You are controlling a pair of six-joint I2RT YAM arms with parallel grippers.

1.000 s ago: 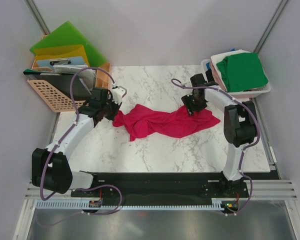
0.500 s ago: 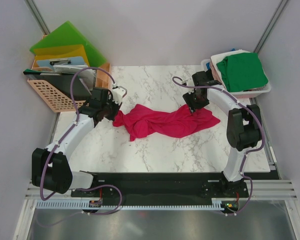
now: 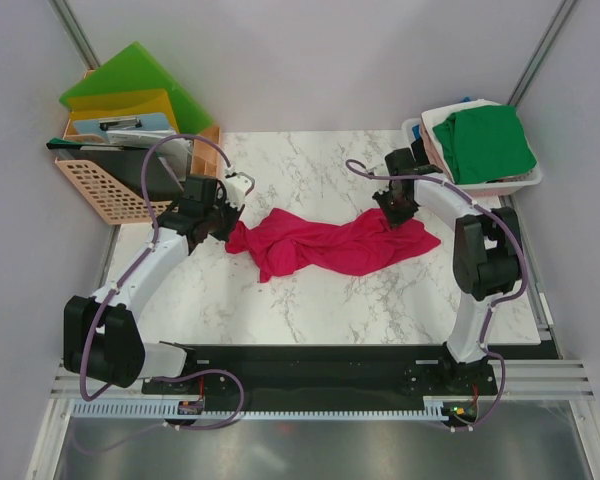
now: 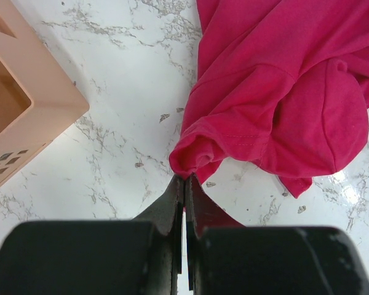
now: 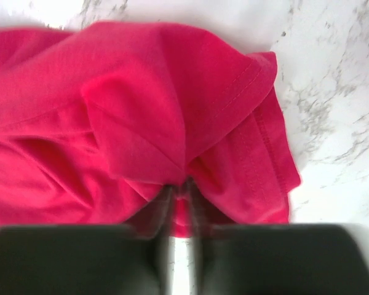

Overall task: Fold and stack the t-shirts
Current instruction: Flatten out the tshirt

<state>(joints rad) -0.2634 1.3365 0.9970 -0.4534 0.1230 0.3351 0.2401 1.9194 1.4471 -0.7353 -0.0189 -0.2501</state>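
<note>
A crimson-pink t-shirt lies bunched in a long strip across the marble table. My left gripper is at its left end, jaws shut, pinching a rolled hem at the fingertips. At the strip's right end, my right gripper has its jaws drawn together on a raised fold of the same shirt, with cloth squeezed between the tips. A folded green t-shirt tops the pile in the basket at the back right.
The white basket of shirts sits on the table's back right corner. A peach slotted crate with green and yellow folders stands at the back left, its corner close to my left gripper.
My right gripper has shifted slightly toward the back right and closed on the shirt's right end. The left arm and its grip have not moved.
</note>
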